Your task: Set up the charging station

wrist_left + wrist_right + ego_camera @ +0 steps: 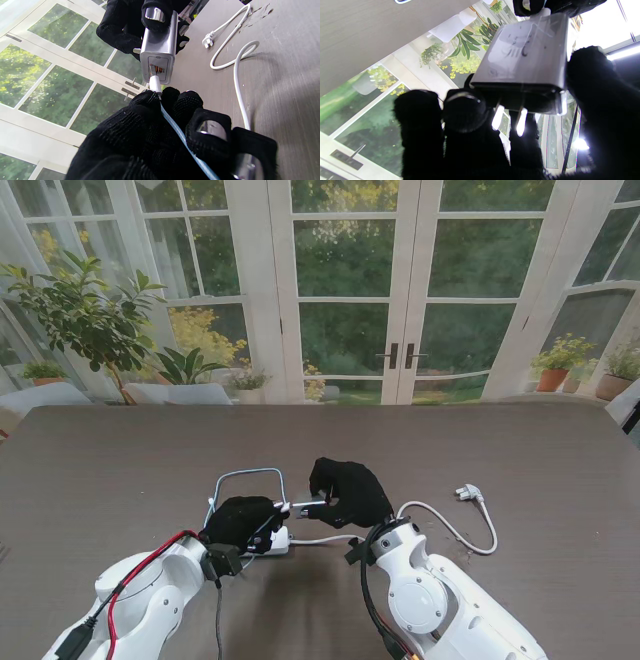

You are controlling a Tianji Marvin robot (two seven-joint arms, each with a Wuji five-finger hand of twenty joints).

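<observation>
The boxy, smooth silver charger (158, 53) is held up over the grey wood-grain counter (120, 470), its two flat metal prongs (508, 120) pointing back at the palm. The black-gloved right hand (347, 490) clamps its sides. The left hand (243, 522), knit-gloved, pinches the glossy white plug (155, 83) of a blue cable (185, 142) right at the charger's port. A white cord (460, 525) curls on the counter nearby.
</observation>
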